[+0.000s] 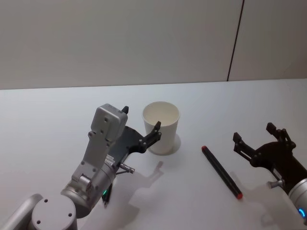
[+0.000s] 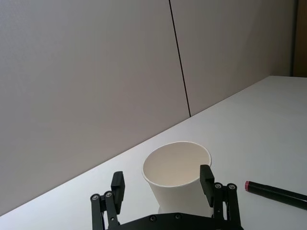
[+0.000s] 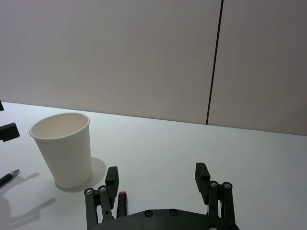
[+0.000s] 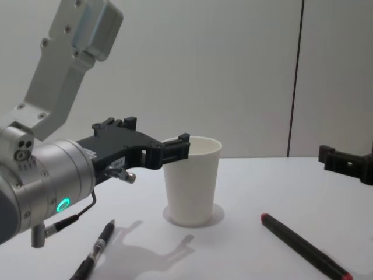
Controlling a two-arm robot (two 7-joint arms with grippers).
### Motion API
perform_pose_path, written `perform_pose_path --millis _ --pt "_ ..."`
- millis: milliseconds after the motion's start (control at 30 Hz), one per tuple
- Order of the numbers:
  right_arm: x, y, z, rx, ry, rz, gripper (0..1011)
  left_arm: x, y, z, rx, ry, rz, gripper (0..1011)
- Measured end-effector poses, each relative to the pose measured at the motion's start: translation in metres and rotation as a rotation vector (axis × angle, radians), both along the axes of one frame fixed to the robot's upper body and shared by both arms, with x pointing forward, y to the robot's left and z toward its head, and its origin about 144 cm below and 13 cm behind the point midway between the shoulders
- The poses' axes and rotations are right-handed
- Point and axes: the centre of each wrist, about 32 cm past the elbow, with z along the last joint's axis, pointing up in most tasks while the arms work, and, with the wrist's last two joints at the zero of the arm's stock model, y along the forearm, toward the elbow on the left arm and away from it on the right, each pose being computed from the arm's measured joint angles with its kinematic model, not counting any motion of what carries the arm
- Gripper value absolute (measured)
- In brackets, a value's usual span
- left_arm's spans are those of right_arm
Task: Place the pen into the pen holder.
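The pen holder, a white paper cup (image 1: 161, 127), stands upright mid-table and looks empty (image 2: 176, 173) (image 3: 64, 148) (image 4: 192, 181). My left gripper (image 1: 141, 120) hangs open and empty just left of its rim (image 2: 161, 178) (image 4: 157, 146). A black pen with red ends (image 1: 221, 171) lies flat on the table to the right of the cup (image 4: 302, 245) (image 2: 276, 192). My right gripper (image 1: 253, 132) is open just right of that pen, whose red end (image 3: 123, 195) shows near one finger. A second, slim black pen (image 4: 97, 249) lies under my left arm (image 1: 107, 195).
The white table (image 1: 201, 96) runs back to a plain wall with a dark vertical seam (image 1: 235, 40). Bare tabletop lies behind the cup and between the cup and the red-ended pen.
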Motion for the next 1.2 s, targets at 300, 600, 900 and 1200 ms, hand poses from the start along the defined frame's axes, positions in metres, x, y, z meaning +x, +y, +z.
perform_pose_path --millis 300,600,900,1200 --pt "0.0 0.0 0.0 0.0 0.0 0.0 1001 0.0 0.0 0.0 0.0 0.0 0.0 1000" --pt "0.0 0.0 0.0 0.0 0.0 0.0 1001 0.0 0.0 0.0 0.0 0.0 0.0 1000" --pt "0.0 0.0 0.0 0.0 0.0 0.0 1001 0.0 0.0 0.0 0.0 0.0 0.0 1000" --pt "0.0001 0.0 0.0 0.0 0.0 0.0 1001 0.0 0.0 0.0 0.0 0.0 0.0 1000"
